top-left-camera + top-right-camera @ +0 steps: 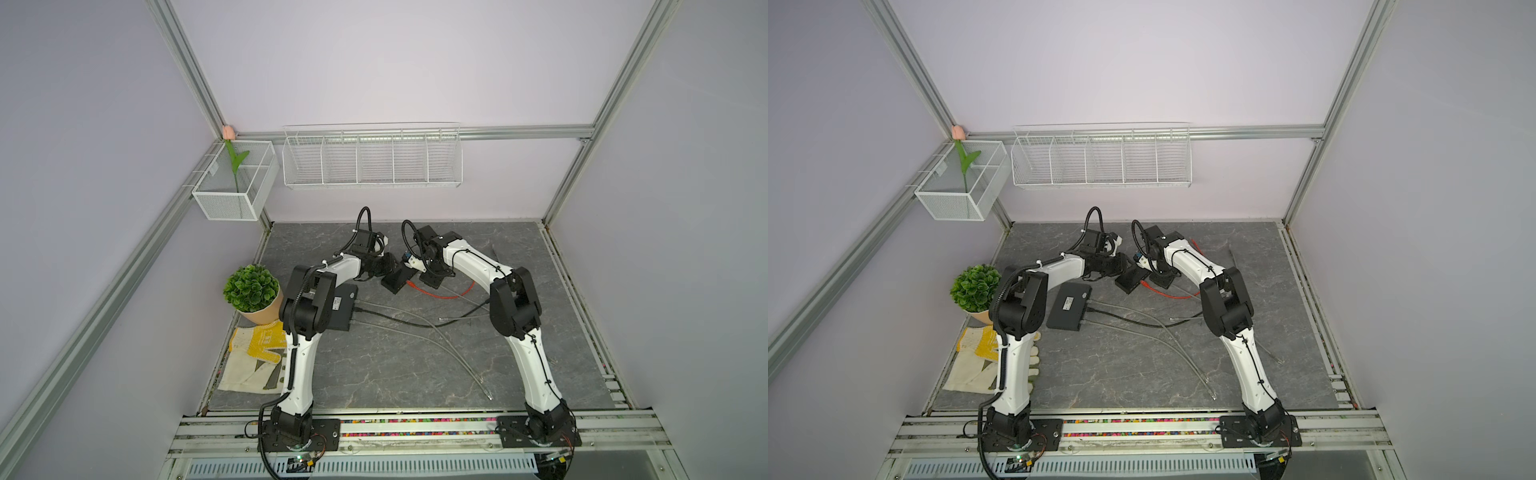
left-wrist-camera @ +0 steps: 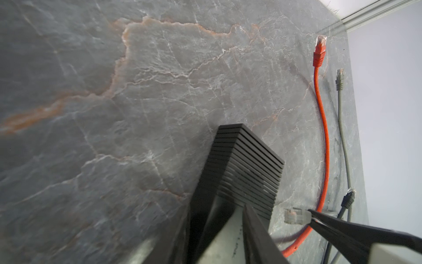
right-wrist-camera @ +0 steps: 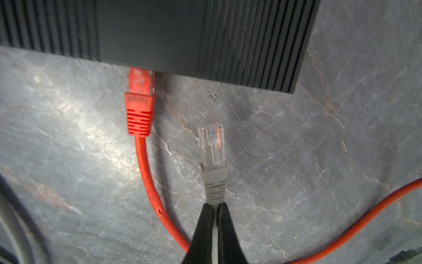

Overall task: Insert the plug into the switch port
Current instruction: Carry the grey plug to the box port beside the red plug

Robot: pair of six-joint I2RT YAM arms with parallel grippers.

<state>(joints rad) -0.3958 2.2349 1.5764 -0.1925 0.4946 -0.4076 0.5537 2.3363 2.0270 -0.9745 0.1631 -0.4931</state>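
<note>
Right hand (image 3: 215,206), we find, is clamped on the boot of the grey Ethernet plug (image 3: 213,146), its nose aimed at the black switch (image 3: 205,34) across the upper frame, short of the port face. Left hand (image 2: 219,205) grips the switch body, we judge to brace it against the push. A red plug (image 3: 139,100), left of centre, appears seated in one port.
</note>
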